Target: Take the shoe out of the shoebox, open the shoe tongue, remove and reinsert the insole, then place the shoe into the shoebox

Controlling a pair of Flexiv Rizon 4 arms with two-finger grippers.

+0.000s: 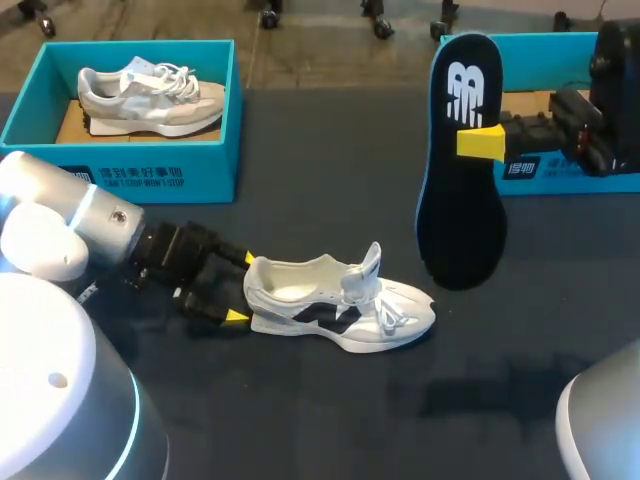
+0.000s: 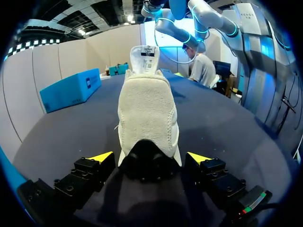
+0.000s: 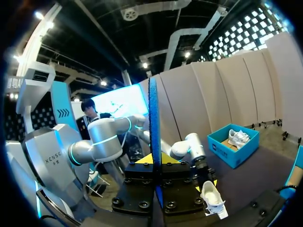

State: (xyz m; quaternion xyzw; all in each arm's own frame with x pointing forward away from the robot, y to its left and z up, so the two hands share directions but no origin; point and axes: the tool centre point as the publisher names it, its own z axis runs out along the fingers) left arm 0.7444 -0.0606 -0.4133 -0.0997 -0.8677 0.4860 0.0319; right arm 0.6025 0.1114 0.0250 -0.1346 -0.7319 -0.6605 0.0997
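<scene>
The left arm (image 1: 70,225) comes in from 10 o'clock, lying low over the table (image 1: 320,180). The left gripper (image 1: 242,288) is spread wide at the heel of the shoe (image 1: 340,305). One yellow tip stands at each side of the heel. In the left wrist view a thin dark gap shows on both sides, so the fingers (image 2: 102,157) flank the heel without pinching it.

The shoe is white with dark side marks. It sits on its sole near the table's middle, with the heel to 9 o'clock and the toe to 3 o'clock. Its tongue (image 1: 370,265) stands pulled up and the pale inside is open to view.

At 1 o'clock from the shoe is the insole (image 1: 460,200), dark with a blue edge. It is held upright with its broad end down. That end hangs well clear of the table. The right gripper (image 1: 472,142) comes in from 3 o'clock and is clamped on the insole's upper half. In the right wrist view the insole runs edge-on between the two fingers, and both press on it.

Farther back, at 11 o'clock, the left box (image 1: 215,120) is blue and holds a second shoe (image 1: 150,95), pale grey. At 2 o'clock the right box (image 1: 545,170), also blue, stands behind the right gripper.
</scene>
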